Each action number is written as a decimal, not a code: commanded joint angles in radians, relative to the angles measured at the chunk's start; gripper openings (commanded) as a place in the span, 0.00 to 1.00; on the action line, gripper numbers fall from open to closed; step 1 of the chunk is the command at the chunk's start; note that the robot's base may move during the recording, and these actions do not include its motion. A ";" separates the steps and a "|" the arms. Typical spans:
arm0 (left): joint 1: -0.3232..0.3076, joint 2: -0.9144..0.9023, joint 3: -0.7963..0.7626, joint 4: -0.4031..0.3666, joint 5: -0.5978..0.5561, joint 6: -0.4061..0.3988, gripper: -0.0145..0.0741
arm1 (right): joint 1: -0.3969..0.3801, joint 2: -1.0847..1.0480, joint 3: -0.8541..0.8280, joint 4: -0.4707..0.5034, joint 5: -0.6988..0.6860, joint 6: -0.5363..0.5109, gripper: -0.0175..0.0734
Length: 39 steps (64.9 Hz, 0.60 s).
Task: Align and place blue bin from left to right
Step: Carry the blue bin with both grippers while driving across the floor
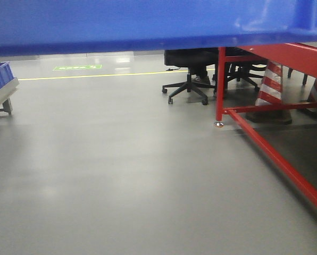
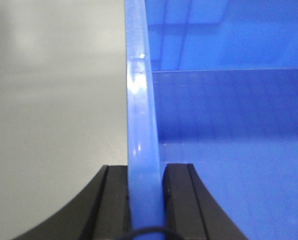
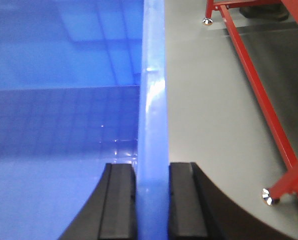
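The blue bin (image 1: pixel 148 21) hangs in the air and fills the whole top of the front view, its underside above the grey floor. In the left wrist view my left gripper (image 2: pixel 146 172) is shut on the bin's left rim (image 2: pixel 139 100), one black finger (image 2: pixel 116 200) outside and the other inside. The right wrist view shows my right gripper (image 3: pixel 153 172) shut on the right rim (image 3: pixel 153 75) the same way. Both wrist views look down into the bin's empty interior (image 3: pixel 59 125). Neither arm shows in the front view.
A red metal frame (image 1: pixel 265 154) stands on the right, its legs (image 3: pixel 249 85) close beside the bin's right wall. Behind it are black office chairs (image 1: pixel 189 85) and a striped cone (image 1: pixel 270 87). A smaller blue tub (image 1: pixel 0 74) sits on a grey shelf at far left.
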 commanded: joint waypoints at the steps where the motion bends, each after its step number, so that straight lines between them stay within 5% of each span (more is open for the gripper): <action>1: -0.008 -0.019 -0.010 0.015 -0.077 0.005 0.04 | 0.001 -0.018 -0.012 -0.040 -0.091 -0.014 0.11; 39: -0.008 -0.019 -0.010 0.015 -0.077 0.005 0.04 | 0.001 -0.018 -0.012 -0.040 -0.091 -0.014 0.11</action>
